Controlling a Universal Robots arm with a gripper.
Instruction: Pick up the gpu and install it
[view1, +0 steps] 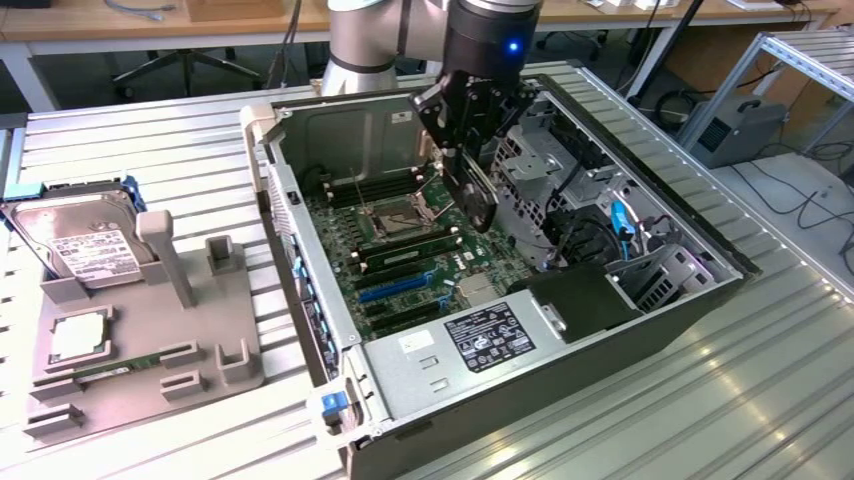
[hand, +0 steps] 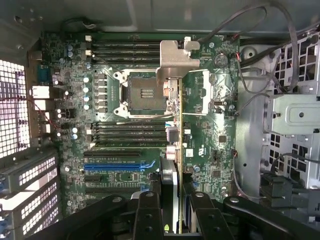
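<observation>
My gripper (view1: 461, 140) hangs over the open computer case (view1: 694, 300), shut on the gpu (view1: 475, 195). The gpu is a thin dark card held on edge above the green motherboard (view1: 400, 255), apart from the board. In the wrist view I see the card edge-on (hand: 180, 150) between my two black fingers (hand: 148, 215). Its silvery bracket (hand: 177, 57) points away from the wrist, over the processor socket (hand: 145, 95). The blue expansion slot (hand: 117, 165) and the black slots beside it lie on the board to one side of the card.
A grey fixture (view1: 200, 330) at the exterior view's left holds a silver hard drive (view1: 83, 245), a processor (view1: 78, 335) and a green memory stick (view1: 114, 368). Inside the case are the drive cage (view1: 534, 170), loose cables (view1: 587, 230) and the power supply (view1: 487, 335).
</observation>
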